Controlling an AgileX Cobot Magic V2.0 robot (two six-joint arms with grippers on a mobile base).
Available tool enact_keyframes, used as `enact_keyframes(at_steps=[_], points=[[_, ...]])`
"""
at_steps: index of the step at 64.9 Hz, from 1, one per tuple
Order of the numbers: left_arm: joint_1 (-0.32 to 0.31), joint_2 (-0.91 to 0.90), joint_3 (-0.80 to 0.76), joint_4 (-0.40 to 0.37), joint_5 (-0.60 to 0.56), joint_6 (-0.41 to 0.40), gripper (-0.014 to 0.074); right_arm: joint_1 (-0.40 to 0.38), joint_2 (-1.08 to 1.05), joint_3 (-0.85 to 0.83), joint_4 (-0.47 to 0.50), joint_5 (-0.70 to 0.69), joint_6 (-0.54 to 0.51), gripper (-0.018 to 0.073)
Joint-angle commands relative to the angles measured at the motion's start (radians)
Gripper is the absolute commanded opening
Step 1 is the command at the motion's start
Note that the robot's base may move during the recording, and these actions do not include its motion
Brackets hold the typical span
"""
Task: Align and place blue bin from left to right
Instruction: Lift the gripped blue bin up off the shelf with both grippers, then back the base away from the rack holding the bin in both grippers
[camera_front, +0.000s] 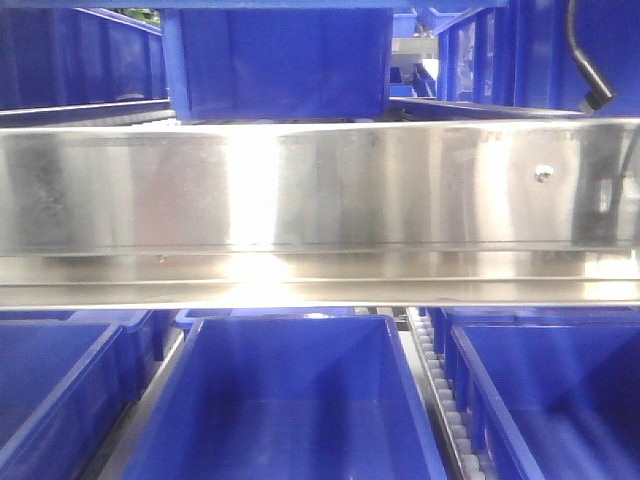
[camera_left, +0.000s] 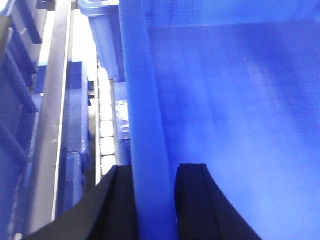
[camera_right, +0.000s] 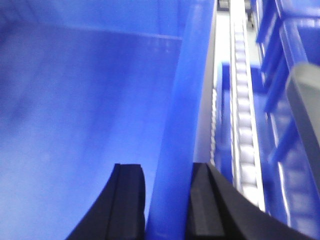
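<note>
You are facing a rack of shelves: a shiny steel rail (camera_front: 320, 190) runs straight across the middle of the front view, with blue crates above and below it. On the lower level the blue bin (camera_front: 290, 350) sits empty at the centre, between 2 neighbouring crates, 1 to the left (camera_front: 50, 390) and 1 to the right (camera_front: 550, 390). A white roller track (camera_front: 440, 390) runs along its right side. Another crate (camera_front: 280, 60) stands on the level above, and a black cable (camera_front: 585, 60) hangs at the upper right.

Your left claw (camera_left: 156, 167) straddles the bin's left wall, 1 black finger outside and 1 inside, both pressed against the plastic. Your right claw (camera_right: 164, 167) holds the right wall the same way, closed onto it. Both arms reach forward along the bin's sides.
</note>
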Motion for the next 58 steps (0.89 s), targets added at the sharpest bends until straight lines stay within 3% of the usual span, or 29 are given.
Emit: enact_keyframes(at_steps=[1,58], points=[[-0.002,-0.023,-0.019,-0.001,-0.082,0.011,-0.0016,0.001,-0.032,-0.012,-0.018,-0.151,-0.043,-0.0078],[-0.002,-0.023,-0.019,-0.001,-0.082,0.011,-0.0016,0.001,-0.032,-0.012,-0.018,-0.171,-0.043,-0.0078]])
